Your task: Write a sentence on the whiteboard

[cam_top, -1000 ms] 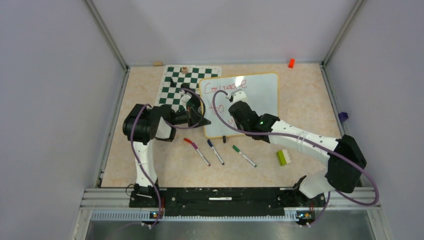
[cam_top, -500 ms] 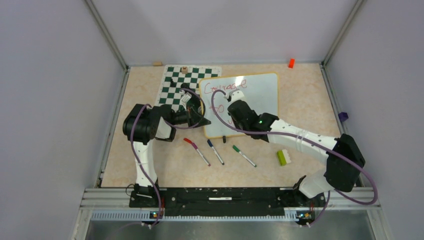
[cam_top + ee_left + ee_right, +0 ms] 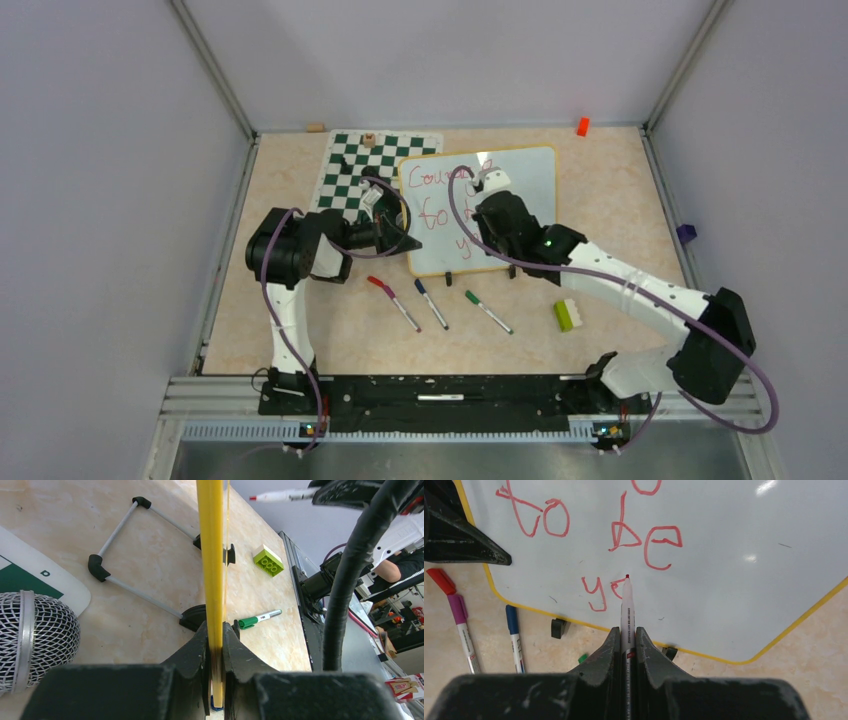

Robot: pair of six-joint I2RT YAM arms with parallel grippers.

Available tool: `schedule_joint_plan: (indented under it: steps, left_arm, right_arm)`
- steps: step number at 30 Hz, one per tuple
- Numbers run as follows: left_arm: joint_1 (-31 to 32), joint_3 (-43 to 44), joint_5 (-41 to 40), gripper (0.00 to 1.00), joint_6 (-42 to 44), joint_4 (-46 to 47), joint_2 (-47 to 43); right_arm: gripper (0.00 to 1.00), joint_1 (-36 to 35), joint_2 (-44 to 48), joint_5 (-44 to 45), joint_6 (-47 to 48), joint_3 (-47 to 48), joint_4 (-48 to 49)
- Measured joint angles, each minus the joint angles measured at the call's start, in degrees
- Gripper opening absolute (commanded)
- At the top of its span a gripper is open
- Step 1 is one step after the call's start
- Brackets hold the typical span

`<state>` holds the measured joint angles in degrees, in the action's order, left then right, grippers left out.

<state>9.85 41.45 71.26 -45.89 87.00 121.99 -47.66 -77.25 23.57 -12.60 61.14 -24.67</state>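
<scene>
1. Fingers on the right gripper [image 3: 626, 630] are pinched narrow on a red marker [image 3: 626, 605], which pokes straight out between them.
2. Marker tip sits at the second letter of the bottom line. From the left wrist view it looks just off the surface, but I can't say for sure.
3. Left gripper [image 3: 215, 630] is clamped on the yellow rim of the board [image 3: 210, 540], on its left edge toward the near corner.
4. Board stands mid-table, propped at a tilt, and hides the right side of the chess mat [image 3: 345, 185] in the top view. Two black clips sit along its near edge.
5. The sentence [image 3: 620, 535] is red and slanted. The top line is half hidden by the right arm, "to be" is under it, then "y" and a letter partly behind the marker.
6. Just near of the board, a red-capped pen [image 3: 392, 300], a blue pen [image 3: 432, 303] and a green pen [image 3: 488, 311] lie in a row on the table. A lime brick [image 3: 565, 315] is right of them.
7. Left wrist view also shows a wire stand [image 3: 135, 587] behind the board, and a mesh ball [image 3: 35, 630] near it.
</scene>
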Motion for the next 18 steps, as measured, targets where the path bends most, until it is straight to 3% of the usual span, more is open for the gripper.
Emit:
schedule_joint_plan:
  steps: [18]
  left_arm:
    - [0.0,0.0,0.0,0.00,0.0,0.0,0.0]
  right_arm:
    - [0.00,2.1,0.1,-1.0,0.3,0.0,1.1]
